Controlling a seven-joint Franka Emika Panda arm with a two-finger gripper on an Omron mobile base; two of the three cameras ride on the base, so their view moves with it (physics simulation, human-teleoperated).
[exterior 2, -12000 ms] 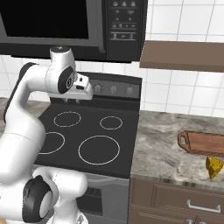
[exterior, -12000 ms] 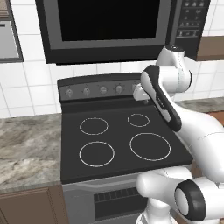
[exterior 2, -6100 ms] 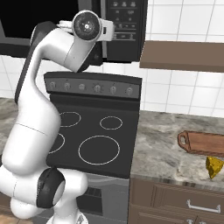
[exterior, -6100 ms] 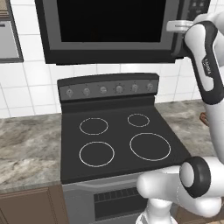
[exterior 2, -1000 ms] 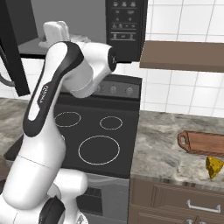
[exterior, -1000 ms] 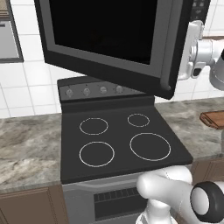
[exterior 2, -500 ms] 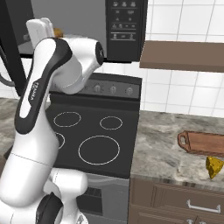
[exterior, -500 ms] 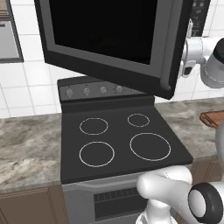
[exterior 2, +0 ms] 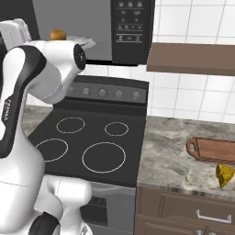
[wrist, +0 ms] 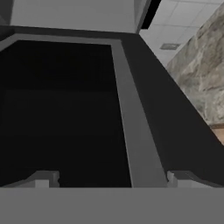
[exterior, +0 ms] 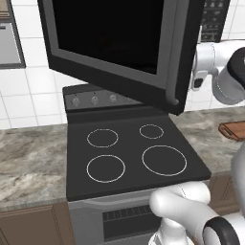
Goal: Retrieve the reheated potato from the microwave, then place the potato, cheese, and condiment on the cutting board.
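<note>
While the large black microwave's dark glass door hangs swung open, the small golden-brown potato sits inside its grey cavity. Released, the two-finger gripper spreads wide just beside the door's edge, grasping nothing.

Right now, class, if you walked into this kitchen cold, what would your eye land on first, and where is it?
First the microwave: its big dark glass door hangs swung open above the black stove. Next, in the right base view, the small golden-brown potato sits inside the grey interior, just above the white arm. Then, to the right on the marbled counter, the cutting board lies with the yellow cheese just in front of it.
</note>
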